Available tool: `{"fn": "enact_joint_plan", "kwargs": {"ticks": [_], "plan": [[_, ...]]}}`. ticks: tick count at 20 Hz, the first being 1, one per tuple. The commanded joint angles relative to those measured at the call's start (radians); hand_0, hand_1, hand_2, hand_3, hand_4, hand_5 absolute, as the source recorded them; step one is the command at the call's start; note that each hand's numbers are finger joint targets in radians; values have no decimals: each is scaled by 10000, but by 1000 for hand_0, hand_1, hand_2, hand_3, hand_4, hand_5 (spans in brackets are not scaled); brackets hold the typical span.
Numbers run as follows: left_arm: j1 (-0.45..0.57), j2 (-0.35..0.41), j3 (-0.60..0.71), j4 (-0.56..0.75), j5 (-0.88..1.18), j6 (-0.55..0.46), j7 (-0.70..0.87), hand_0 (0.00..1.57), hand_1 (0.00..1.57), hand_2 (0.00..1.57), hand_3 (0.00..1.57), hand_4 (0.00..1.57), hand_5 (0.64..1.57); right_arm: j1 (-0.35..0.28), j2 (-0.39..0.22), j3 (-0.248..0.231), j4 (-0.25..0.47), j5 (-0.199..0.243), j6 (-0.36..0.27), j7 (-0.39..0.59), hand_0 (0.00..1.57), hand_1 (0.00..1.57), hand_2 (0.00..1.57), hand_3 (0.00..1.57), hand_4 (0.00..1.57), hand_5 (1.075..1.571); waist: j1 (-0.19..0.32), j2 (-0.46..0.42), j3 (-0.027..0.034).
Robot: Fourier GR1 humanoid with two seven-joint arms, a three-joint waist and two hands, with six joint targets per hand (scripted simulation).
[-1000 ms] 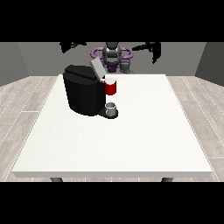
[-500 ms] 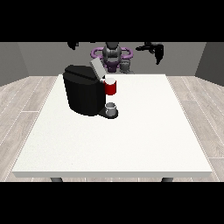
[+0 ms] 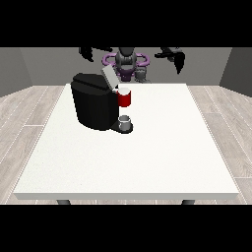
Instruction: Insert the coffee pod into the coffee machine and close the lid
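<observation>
The hand at the view's right (image 3: 176, 56) is hanging high over the table's far edge, and I cannot tell whether it is open or closed; it is holding nothing that I can see. The hand at the view's left (image 3: 87, 52) is hovering up beside the robot's shoulder, equally hard to read.

I am judging the main risk to be the raised lid (image 3: 109, 77) of the coffee machine (image 3: 96, 101): it is tilting up over the opening, and an arm swinging in could knock it shut before the pod goes in, or shove the machine across the white table (image 3: 147, 157).

I cannot make out the coffee pod (image 3: 141, 73). A grey cup (image 3: 125, 121) is sitting at the machine's front, and a red cup-like part of the machine is up beside the lid.
</observation>
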Motion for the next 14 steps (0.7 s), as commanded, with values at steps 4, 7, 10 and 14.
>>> {"fn": "enact_joint_plan", "kwargs": {"ticks": [4,7,10,14], "plan": [[574,284,3,-1149,522,138,159,0,0,0,0,0,1571,-1016,81,-176,657,-192,218,224,0,0,0,0,0,1571,-210,1014,-2],[-19,340,-207,-1921,543,484,980,0,0,0,0,0,1571,-1500,-334,-688,1449,-407,631,-490,0,0,0,0,0,1571,-190,1487,0],[809,111,-592,-2715,779,446,1657,0,0,0,0,0,1571,-1557,-207,-624,1955,-230,539,-447,0,0,0,0,0,1571,-97,1270,0],[813,-73,-905,-2828,381,937,860,0,0,0,0,0,1571,-2315,204,-261,2181,273,-42,-265,0,0,0,0,0,1571,-135,1678,-1]]}}
